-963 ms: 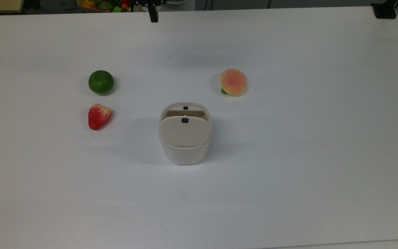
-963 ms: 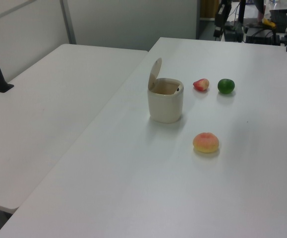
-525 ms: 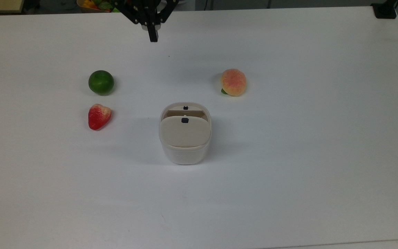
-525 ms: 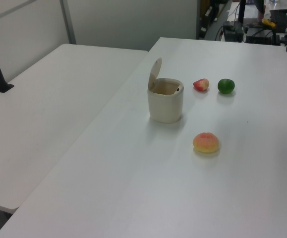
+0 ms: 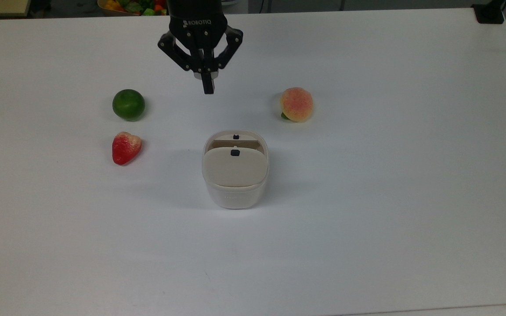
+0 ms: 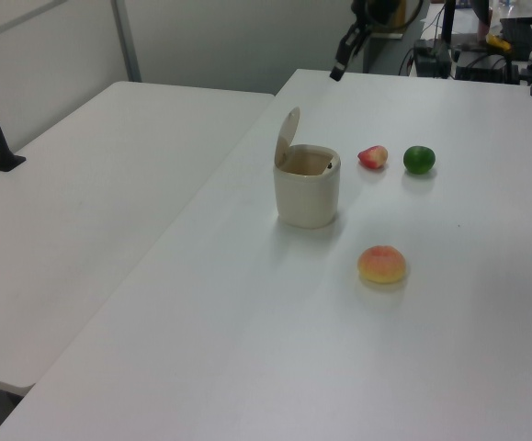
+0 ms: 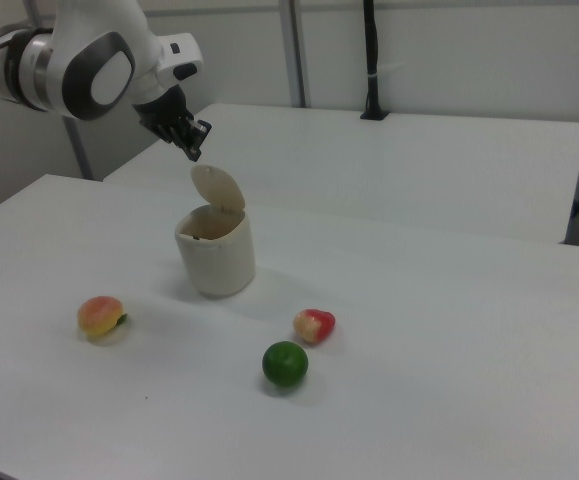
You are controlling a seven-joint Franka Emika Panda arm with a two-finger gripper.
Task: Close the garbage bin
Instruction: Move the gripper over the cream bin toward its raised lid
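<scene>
Bin [image 5: 235, 175] lid [image 5: 234, 166] up, nothing done yet. My tool [image 5: 208, 90] pinched together, empty, hovering clear; push-down remains.

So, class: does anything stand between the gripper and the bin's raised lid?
Nothing visible does. The gripper hangs in open air above the table, off the lid of the bin. The lime, strawberry and peach lie off to the sides.

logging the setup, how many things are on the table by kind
fruit: 3 (lime, strawberry, peach)
garbage bin: 1, lid raised
total: 4
</scene>
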